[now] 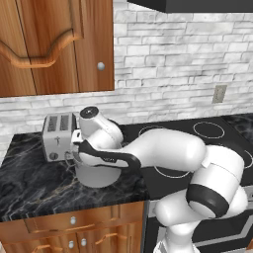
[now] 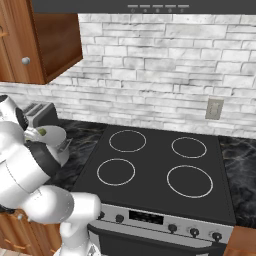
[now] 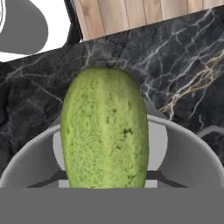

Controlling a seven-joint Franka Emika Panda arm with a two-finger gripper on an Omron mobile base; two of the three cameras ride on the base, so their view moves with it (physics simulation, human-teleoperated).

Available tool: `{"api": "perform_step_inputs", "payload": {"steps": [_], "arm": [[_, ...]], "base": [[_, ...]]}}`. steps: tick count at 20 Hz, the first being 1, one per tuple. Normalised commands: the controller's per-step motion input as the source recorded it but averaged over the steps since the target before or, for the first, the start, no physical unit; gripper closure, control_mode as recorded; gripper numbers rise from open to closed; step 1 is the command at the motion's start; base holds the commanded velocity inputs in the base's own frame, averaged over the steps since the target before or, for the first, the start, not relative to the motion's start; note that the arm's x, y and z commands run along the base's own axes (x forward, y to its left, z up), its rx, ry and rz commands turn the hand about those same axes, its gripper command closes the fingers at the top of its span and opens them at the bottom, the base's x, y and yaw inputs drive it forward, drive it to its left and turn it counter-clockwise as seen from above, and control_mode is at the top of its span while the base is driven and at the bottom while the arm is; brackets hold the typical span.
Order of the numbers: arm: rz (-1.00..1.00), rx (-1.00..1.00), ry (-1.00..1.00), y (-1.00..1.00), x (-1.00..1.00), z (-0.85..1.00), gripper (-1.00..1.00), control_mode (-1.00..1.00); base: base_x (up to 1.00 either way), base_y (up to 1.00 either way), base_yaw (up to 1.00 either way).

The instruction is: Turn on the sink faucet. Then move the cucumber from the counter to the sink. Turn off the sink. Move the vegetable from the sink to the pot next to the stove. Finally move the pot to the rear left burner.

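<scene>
The yellowish-green cucumber (image 3: 105, 131) hangs close to the hand camera, long axis pointing away, right over the open mouth of the silver-grey pot (image 3: 186, 144). My gripper (image 2: 46, 135) is shut on the cucumber (image 2: 42, 132), and the vegetable hides its fingertips. The pot (image 1: 96, 175) stands on the black marble counter (image 1: 29, 183) left of the stove, partly covered by my forearm. The rear left burner (image 2: 127, 140) is bare. The sink and its faucet are out of view.
A boxy silver toaster (image 1: 58, 136) stands just behind the pot against the brick wall. The black stove top (image 2: 155, 165) lies to the pot's right. Wooden wall cabinets (image 1: 54, 44) hang above the counter.
</scene>
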Motion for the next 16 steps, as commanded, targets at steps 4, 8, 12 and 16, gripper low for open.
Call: {"api": "perform_step_inputs", "payload": {"steps": [4,8,12,16], "arm": [[-0.05,0.0,0.0,-0.24,0.06,-0.02,1.0,-1.0],[-0.03,0.0,0.0,-0.01,0.2,-0.14,1.0,-1.0],[0.0,0.0,0.0,0.0,0.29,-0.04,1.0,-1.0],[0.0,0.0,0.01,0.0,0.25,-0.01,1.0,-1.0]], "base": [[0.0,0.0,0.0],[0.0,0.0,0.0],[0.0,0.0,0.0],[0.0,0.0,0.0]]}}
